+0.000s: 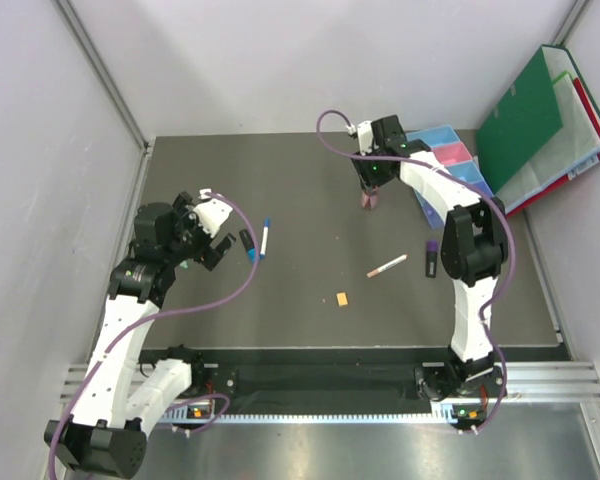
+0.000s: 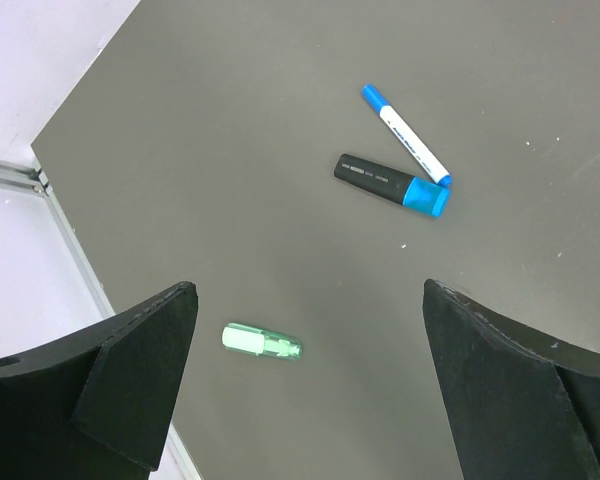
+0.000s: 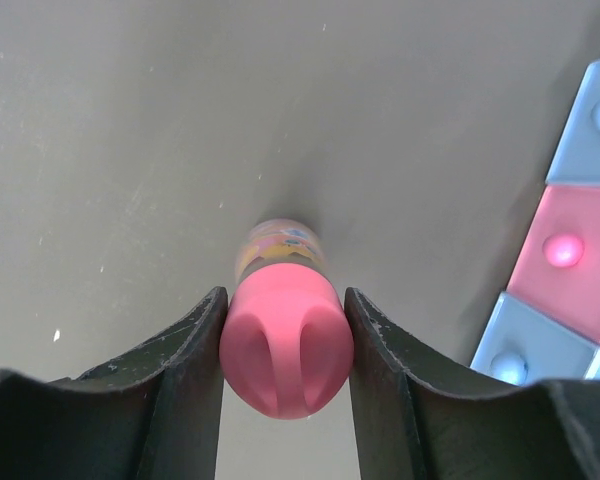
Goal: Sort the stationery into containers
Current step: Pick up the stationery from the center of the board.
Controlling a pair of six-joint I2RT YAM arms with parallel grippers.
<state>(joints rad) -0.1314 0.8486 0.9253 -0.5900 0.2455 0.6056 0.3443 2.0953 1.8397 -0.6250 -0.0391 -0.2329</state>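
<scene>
Two black fingers of the right gripper [image 3: 285, 300] are clamped on the small pink-capped tube [image 3: 284, 345], one pressing each side of its rounded cap. The tube's long axis runs along the gripper's own line of approach, with the cap toward the wrist and the printed body pointing down at the dark grey table mat [image 1: 300, 200]. Whether its foot rests on the mat or hangs clear cannot be told.

The coming move turns on the row of four translucent light-blue and pink plastic bins [image 1: 448, 160]. In the top view the row sits near the right gripper, toward 2 o'clock; in the right wrist view its cells fill the 3 o'clock edge. The move looks like a short carry that way, high enough to pass the near wall, then a release over a cell. The right arm is far nearer the bins than the left.

The left gripper [image 1: 215, 245] hangs with its jaws wide apart and nothing between them. In its wrist view the black marker with cyan cap [image 2: 392, 185] and the white-blue pen [image 2: 405, 135] lie at 1 to 2 o'clock, their ends meeting, or nearly so, in a V.
</scene>
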